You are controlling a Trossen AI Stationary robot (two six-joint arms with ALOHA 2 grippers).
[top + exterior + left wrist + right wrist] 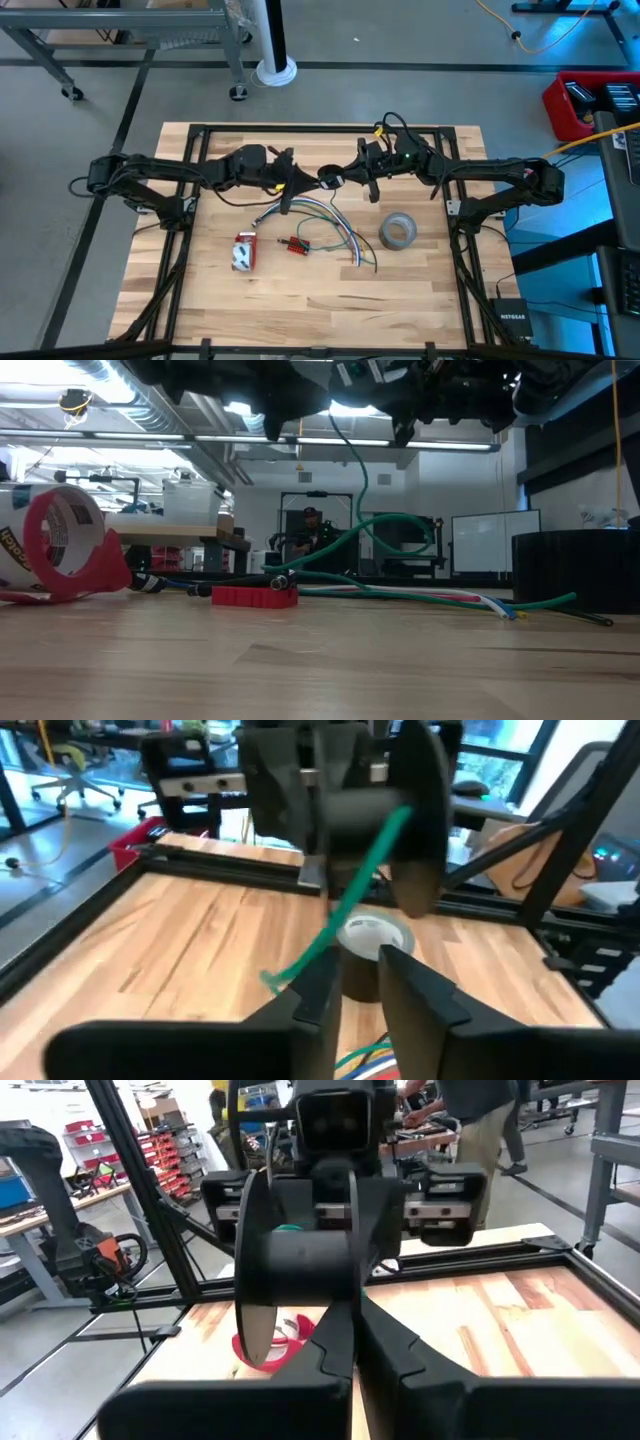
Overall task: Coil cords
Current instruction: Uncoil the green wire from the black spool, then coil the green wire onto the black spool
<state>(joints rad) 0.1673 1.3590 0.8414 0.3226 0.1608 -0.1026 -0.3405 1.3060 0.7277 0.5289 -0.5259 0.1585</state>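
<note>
The pale wooden surface (420, 290) fills most of the high view, edged by a black metal frame (320, 128), and both dark arms reach in from its sides to meet above the far middle.

The left end effector (290, 183) hangs in the air over that far middle, its fingers (315, 995) a little apart with a green cord (345, 910) running past the outside of the left one. Straight ahead of it is a black spool (345, 815), raised off the surface, and the green cord runs up to the spool's core.

The right end effector (340, 178) faces the left one from the other side, its fingers closed on the edge of the same black spool (300, 1260), which it holds up between the two arms.

A grey tape roll (398, 231) lies flat toward the right, well apart from the rest.

The cords (335, 232) lie loose below the two end effectors, a spread of green, white and dark strands fanning toward the near side, with one green strand (352, 490) rising from the surface up to the arms.

A red and white tape dispenser (243, 251) sits left of them. A small red block (295, 244) lies between the dispenser and the cords, touching the strands' ends.
</note>
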